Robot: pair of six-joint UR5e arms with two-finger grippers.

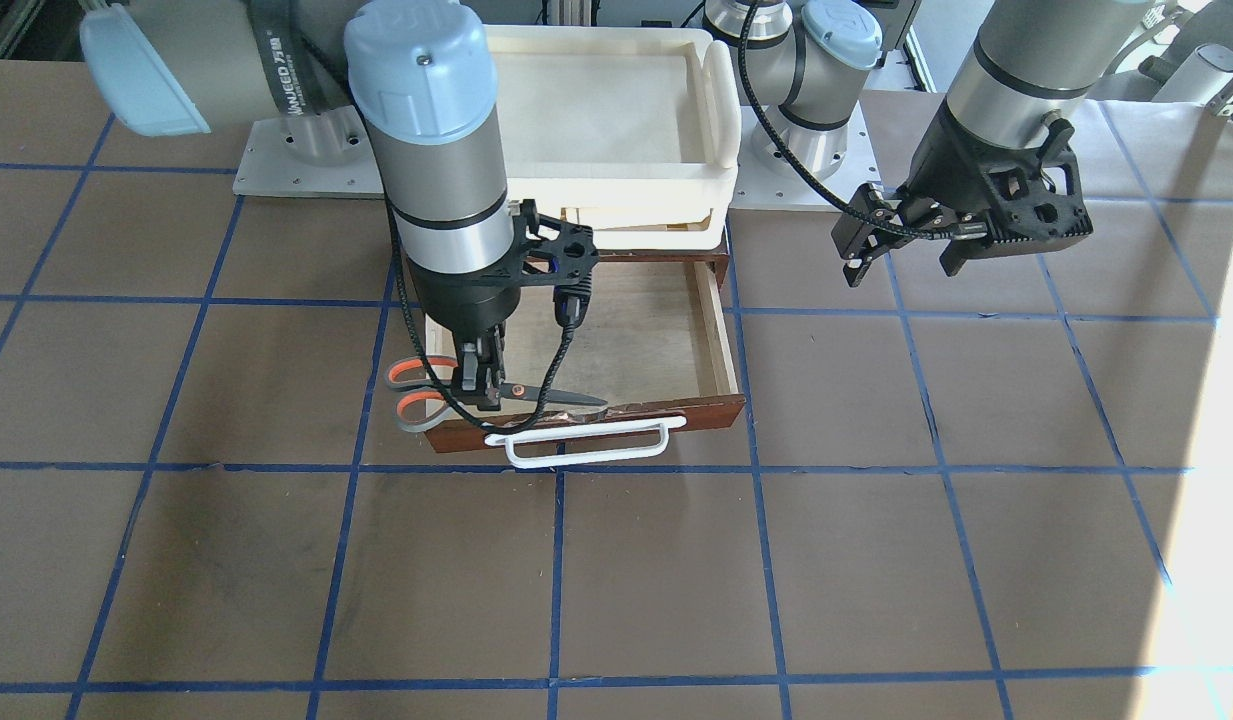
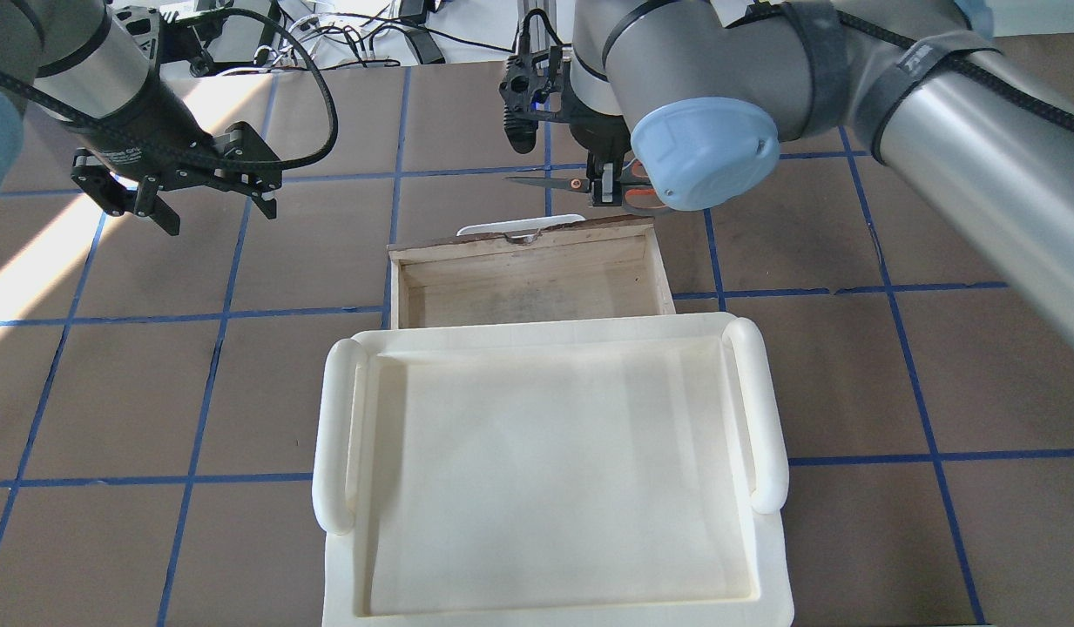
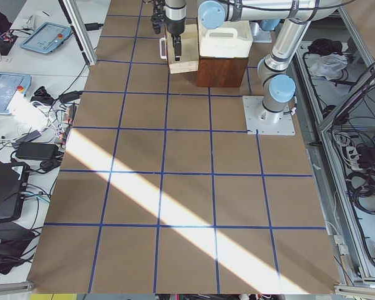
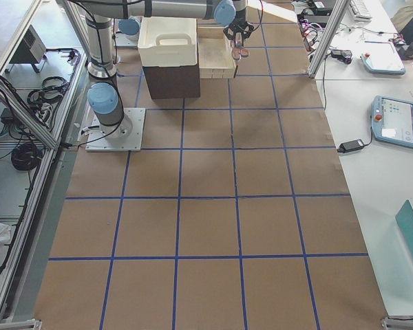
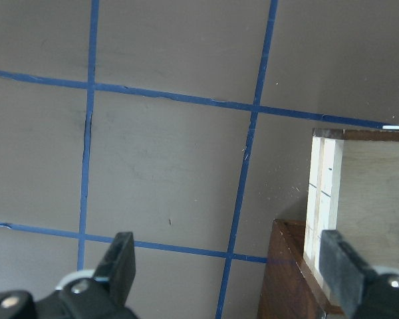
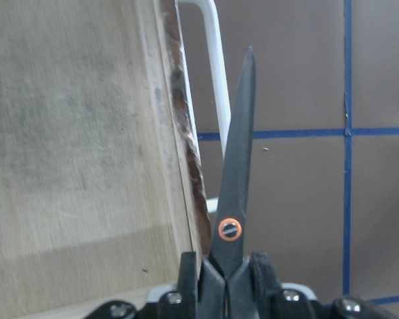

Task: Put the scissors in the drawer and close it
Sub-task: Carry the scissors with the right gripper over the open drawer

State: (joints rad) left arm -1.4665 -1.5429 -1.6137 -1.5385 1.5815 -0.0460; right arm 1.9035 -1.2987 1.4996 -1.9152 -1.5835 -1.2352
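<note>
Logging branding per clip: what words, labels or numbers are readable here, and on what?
"WANJEEO", then unreadable characters: white print on the black strap around the right arm.
White print on the housing of the left gripper: too blurred to read.
Scissors, drawer, tray: no text visible.

A table covered in brown paper, marked into squares by blue tape lines, fills the front-facing view. At its 12 o'clock edge stands a dark wood cabinet, its drawer pulled out toward 6 o'clock. A grey metal base plate lies flat at 11 o'clock and a second plate at 1 o'clock, flanking the cabinet.
</note>
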